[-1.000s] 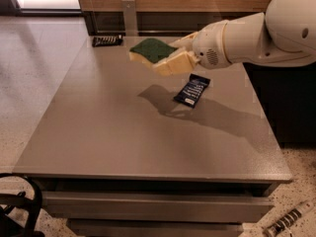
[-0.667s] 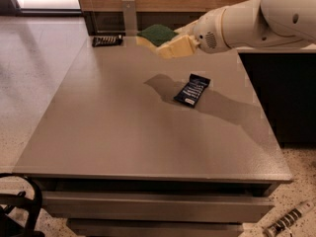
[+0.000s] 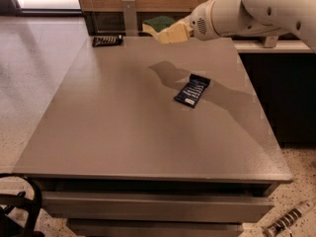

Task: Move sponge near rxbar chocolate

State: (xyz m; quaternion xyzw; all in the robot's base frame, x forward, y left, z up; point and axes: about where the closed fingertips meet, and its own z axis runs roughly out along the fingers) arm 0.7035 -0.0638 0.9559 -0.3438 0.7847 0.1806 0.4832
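The sponge [image 3: 159, 23], dark green on top with pale yellow foam below, is held in the air above the table's far edge. My gripper [image 3: 170, 32] is shut on the sponge, with the white arm reaching in from the upper right. The rxbar chocolate [image 3: 107, 40], a small flat black wrapper, lies at the table's far left corner, to the left of and below the sponge. The sponge's shadow falls on the table near the middle.
A dark blue bar wrapper with white print [image 3: 192, 90] lies on the grey table [image 3: 123, 132] right of centre. A metal post [image 3: 129, 16] stands behind the far edge. A dark counter is at the right. Black equipment [image 3: 17, 214] sits at the lower left.
My gripper has carried the sponge up and toward the far edge of the table, away from the blue wrapper and closer to the black wrapper.
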